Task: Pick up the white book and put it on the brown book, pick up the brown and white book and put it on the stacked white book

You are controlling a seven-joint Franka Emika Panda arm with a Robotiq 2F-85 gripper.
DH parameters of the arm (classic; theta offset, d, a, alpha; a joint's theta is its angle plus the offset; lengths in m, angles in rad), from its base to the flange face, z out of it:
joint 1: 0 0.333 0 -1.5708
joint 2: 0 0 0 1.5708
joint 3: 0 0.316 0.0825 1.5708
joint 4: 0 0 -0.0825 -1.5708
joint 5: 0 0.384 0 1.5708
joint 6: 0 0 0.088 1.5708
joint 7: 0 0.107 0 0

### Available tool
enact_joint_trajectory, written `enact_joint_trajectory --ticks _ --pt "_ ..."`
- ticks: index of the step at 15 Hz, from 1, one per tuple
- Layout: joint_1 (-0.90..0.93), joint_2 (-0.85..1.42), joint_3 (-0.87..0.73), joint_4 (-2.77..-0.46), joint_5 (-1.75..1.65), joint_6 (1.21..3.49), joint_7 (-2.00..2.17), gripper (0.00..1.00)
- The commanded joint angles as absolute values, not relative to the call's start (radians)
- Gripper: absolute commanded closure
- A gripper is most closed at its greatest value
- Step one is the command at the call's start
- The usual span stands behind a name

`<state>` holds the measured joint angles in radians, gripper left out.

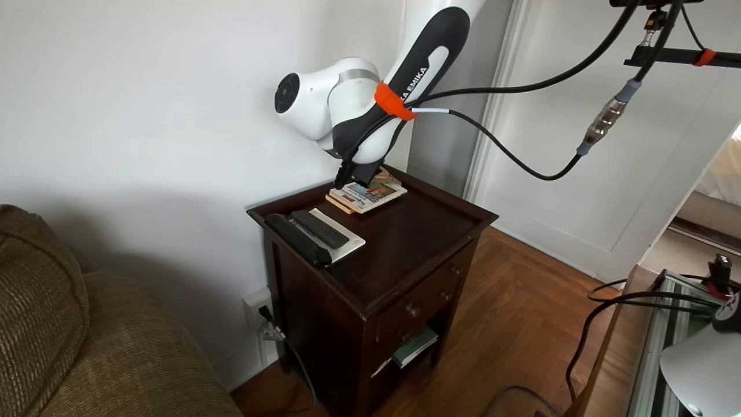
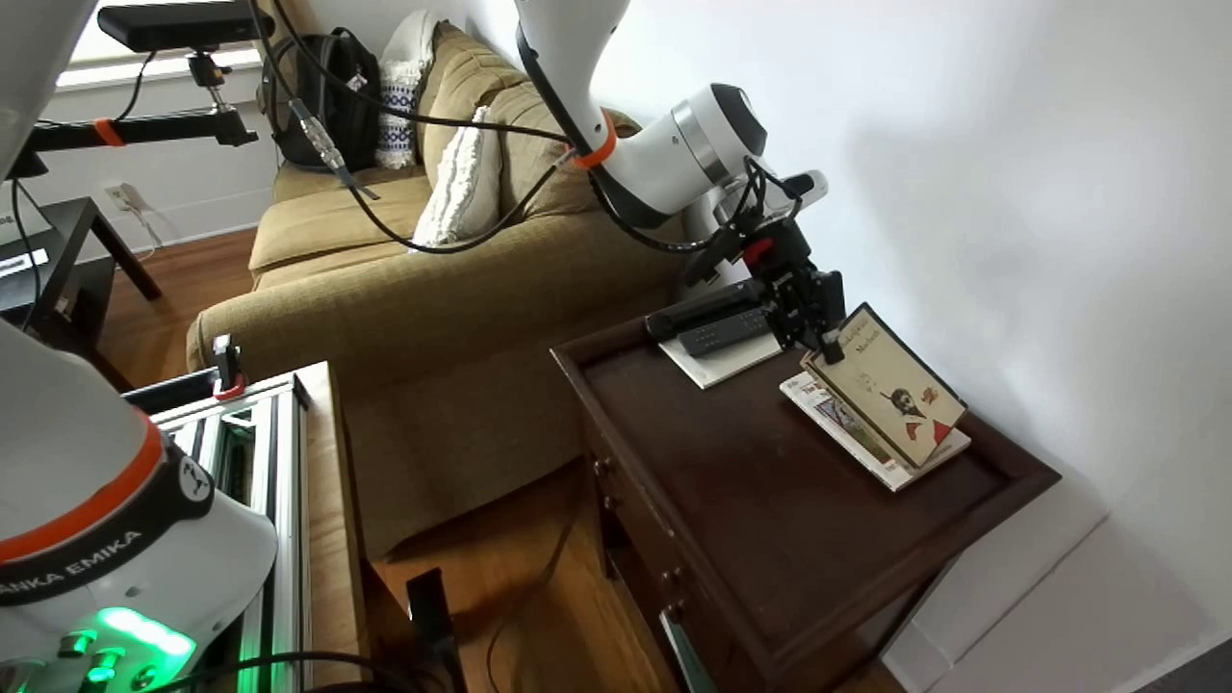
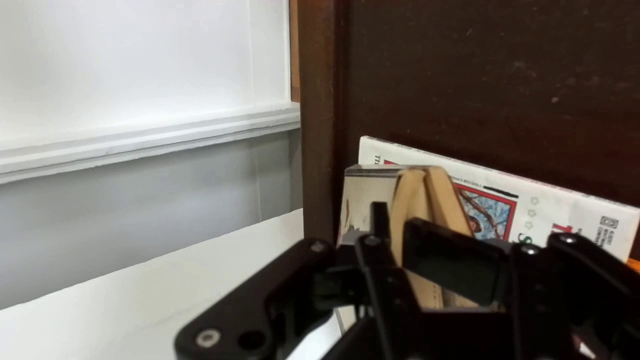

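The end effector (image 3: 396,227) pinches a tan book (image 2: 890,390), slanted over a white book (image 2: 852,430) near the worktop (image 2: 693,481) edge by the wall (image 2: 962,144). A dark remote (image 2: 727,332) lies near the edge by the brown couch (image 2: 433,322). At its far end sits a black backpack (image 2: 332,101).

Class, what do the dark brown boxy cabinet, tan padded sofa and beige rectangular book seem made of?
Dark brown boxy cabinet: probably wood, satin varnish; faint sheen, moulded edges.
Tan padded sofa: woven fabric, matte; coarse texture.
Beige rectangular book: apparently paper, matte, cover possibly card; printed picture.
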<state>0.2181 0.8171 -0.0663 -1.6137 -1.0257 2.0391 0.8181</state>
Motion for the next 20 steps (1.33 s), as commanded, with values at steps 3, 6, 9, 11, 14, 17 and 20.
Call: enact_joint_trajectory --ticks 3,6,9,11,14,17,20 --pt "0.191 0.888 -0.051 -1.519 -0.989 2.052 0.808 0.97" --pt "0.187 0.907 -0.046 -1.486 -0.940 2.045 0.808 0.97" --pt "0.190 0.924 -0.052 -1.454 -0.890 2.049 0.814 0.97" --pt "0.192 0.936 -0.057 -1.431 -0.853 2.044 0.823 0.97" --pt "0.196 0.950 -0.067 -1.401 -0.796 2.041 0.835 0.97" --pt "0.201 0.962 -0.078 -1.381 -0.752 2.039 0.840 0.97" --pt "0.206 0.973 -0.090 -1.364 -0.714 2.035 0.846 0.97"
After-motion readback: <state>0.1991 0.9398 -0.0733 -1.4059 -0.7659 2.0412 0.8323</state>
